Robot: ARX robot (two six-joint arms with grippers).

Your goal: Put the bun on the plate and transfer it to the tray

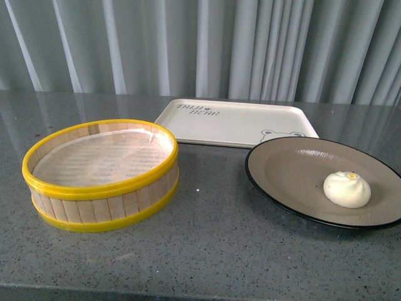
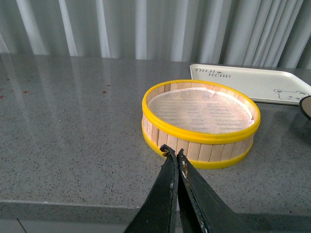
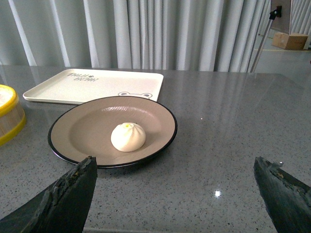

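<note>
The white bun (image 1: 347,189) (image 3: 128,136) rests on the brown, black-rimmed plate (image 1: 288,169) (image 3: 82,131) at the right of the table. Just behind the plate lies the cream tray (image 1: 225,122) (image 3: 87,85) (image 2: 243,80) with the bear drawing, and nothing lies on it. Neither arm shows in the front view. My right gripper (image 3: 175,167) is open, its fingers wide apart, hanging short of the plate's near rim. My left gripper (image 2: 174,153) is shut with nothing in it, its tips close to the near wall of the steamer basket.
A yellow-rimmed wooden steamer basket (image 1: 100,175) (image 2: 200,121) with a white liner stands at the left. The grey speckled table (image 1: 207,251) ends at a near edge. Grey curtains hang behind the table. A stand and a box (image 3: 289,40) are at far right.
</note>
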